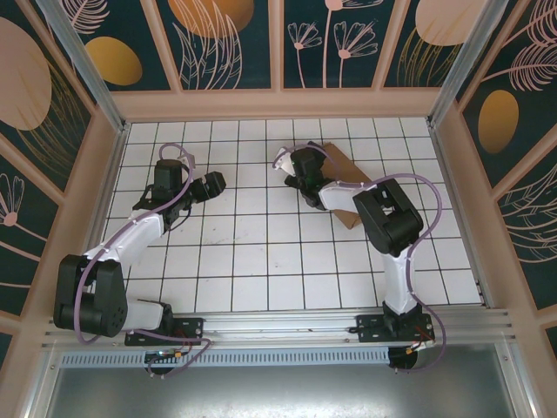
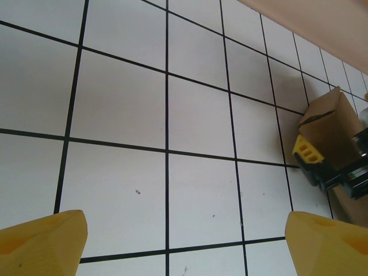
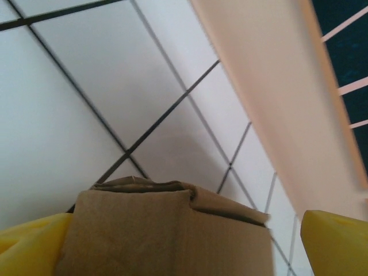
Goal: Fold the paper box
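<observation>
The paper box (image 1: pixel 346 164) is brown cardboard lying at the back right of the tiled table, partly under my right arm. My right gripper (image 1: pixel 310 170) is at its left end. In the right wrist view a folded corner of the paper box (image 3: pixel 167 236) sits between the yellow fingers (image 3: pixel 336 241). The jaws stand wide, with a clear gap on the right side. My left gripper (image 1: pixel 215 184) hovers open over bare tiles left of centre, and its yellow fingertips (image 2: pixel 40 244) have nothing between them. From the left wrist view the paper box (image 2: pixel 330 129) stands raised at the right edge.
The white tiled table (image 1: pixel 261 252) is ringed by a beige wooden frame (image 1: pixel 278 104). The back rail (image 3: pixel 270 86) runs close behind the box. Open tiles lie between the two arms and in front of the box.
</observation>
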You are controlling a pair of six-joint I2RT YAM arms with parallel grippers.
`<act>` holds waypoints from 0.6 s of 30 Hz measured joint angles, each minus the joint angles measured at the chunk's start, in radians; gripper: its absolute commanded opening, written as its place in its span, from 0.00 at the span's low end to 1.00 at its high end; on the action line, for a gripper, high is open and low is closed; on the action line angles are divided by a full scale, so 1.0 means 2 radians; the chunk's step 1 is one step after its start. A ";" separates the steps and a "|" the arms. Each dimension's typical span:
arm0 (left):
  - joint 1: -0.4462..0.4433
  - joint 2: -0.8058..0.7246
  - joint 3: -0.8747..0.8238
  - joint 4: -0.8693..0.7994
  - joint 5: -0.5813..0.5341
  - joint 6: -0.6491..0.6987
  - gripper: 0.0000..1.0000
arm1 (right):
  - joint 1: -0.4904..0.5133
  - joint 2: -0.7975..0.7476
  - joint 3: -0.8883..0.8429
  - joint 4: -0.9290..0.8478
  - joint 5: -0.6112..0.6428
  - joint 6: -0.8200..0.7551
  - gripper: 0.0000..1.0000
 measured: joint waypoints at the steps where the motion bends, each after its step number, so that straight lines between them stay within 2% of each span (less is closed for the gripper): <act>1: 0.000 0.000 0.000 0.000 0.000 0.000 0.89 | -0.001 0.003 -0.002 -0.002 -0.006 0.006 0.99; 6: 0.000 0.000 0.000 0.000 0.003 0.002 0.89 | -0.001 0.006 -0.005 -0.010 -0.054 0.037 0.99; 11: 0.000 0.000 0.000 0.000 0.004 0.002 0.89 | -0.006 -0.016 -0.027 -0.028 -0.156 0.085 0.99; 15: 0.000 0.000 0.000 0.001 -0.004 0.004 0.93 | -0.021 -0.076 -0.081 -0.003 -0.233 0.152 0.99; 18: 0.000 -0.007 -0.010 0.015 -0.049 0.005 0.94 | -0.056 -0.152 -0.149 0.055 -0.287 0.227 0.98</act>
